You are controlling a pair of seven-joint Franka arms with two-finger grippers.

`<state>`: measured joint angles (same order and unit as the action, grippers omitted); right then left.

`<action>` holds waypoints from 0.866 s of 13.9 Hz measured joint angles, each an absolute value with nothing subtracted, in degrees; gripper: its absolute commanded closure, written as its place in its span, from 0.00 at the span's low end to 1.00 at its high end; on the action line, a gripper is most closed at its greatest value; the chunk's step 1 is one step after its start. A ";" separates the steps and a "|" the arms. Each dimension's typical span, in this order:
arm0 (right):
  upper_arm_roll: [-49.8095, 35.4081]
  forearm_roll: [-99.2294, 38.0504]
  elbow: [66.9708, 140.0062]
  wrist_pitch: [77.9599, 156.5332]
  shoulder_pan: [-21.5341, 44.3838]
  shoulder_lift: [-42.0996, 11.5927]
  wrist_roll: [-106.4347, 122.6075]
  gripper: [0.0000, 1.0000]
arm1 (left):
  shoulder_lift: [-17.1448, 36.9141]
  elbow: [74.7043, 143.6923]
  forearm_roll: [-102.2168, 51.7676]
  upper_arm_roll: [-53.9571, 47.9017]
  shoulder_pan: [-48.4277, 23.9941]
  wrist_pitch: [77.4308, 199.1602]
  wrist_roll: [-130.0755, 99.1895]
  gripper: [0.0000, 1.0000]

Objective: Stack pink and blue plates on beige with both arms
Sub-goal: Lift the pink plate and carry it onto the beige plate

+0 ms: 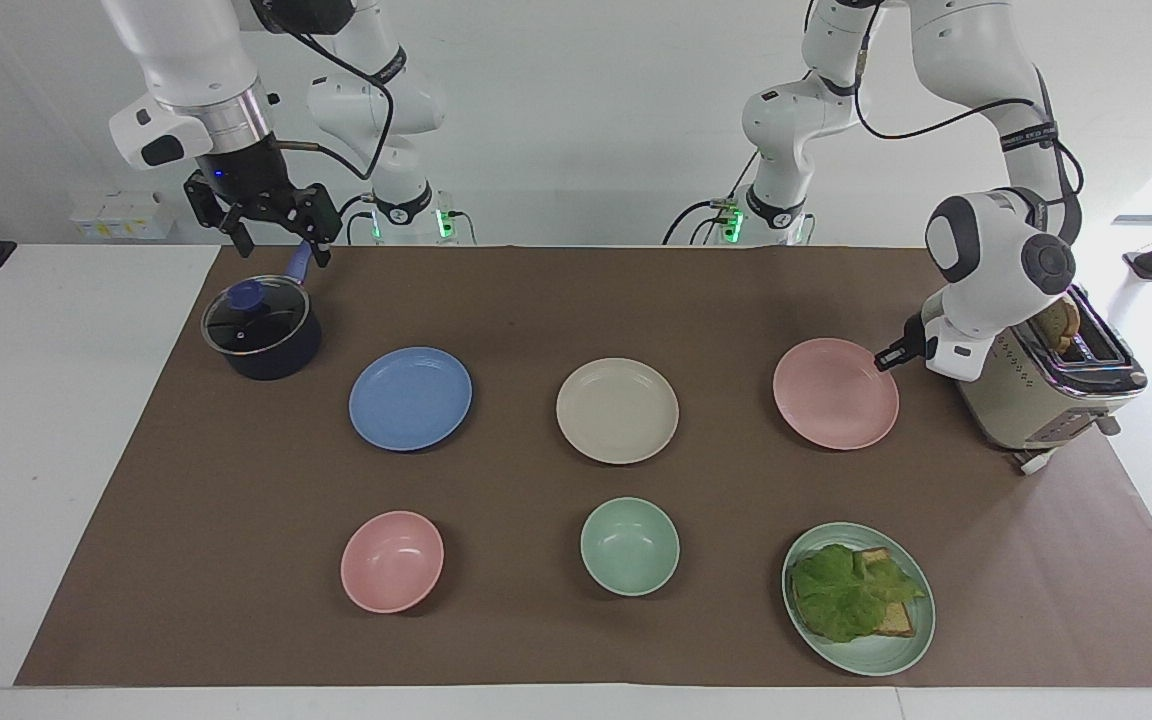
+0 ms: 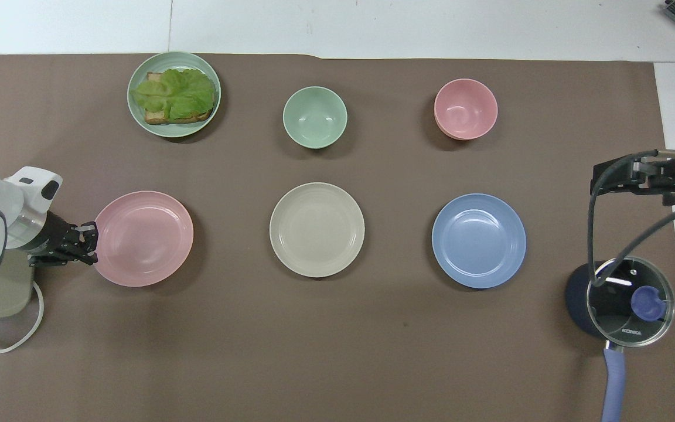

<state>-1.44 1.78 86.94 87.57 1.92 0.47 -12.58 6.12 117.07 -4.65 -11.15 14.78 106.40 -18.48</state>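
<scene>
Left hand [image 1: 884, 356] pinched shut on pink plate [image 1: 835, 393] rim, by the toaster [image 1: 1046, 390]; plate tipped, gripped edge off the counter [image 1: 536, 300]. Beige plate [image 1: 617, 410] mid-counter, blue plate [image 1: 410, 398] beside it toward the right arm's end. Right hand [image 1: 266, 225] waits, fingers spread, empty, high above the counter near the pot [image 1: 262, 332].

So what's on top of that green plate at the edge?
The green plate carries a crinkled lettuce leaf lying over toast. Only the toast's edges and corners peek out; whatever else sits beneath the leaf is covered.
</scene>
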 measured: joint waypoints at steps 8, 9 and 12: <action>-1.44 1.78 86.96 87.57 1.92 0.47 -12.58 0.00 | 5.06 112.10 -11.57 -12.21 -2.52 101.64 -30.18 1.00; -1.44 1.78 86.96 87.57 1.92 0.47 -12.58 0.00 | 5.05 112.09 -12.22 -12.22 -5.25 102.65 -32.76 1.00; -1.44 1.78 86.97 87.57 1.92 0.47 -12.58 0.00 | 5.09 112.35 -13.19 -12.35 -13.50 109.03 -39.31 1.00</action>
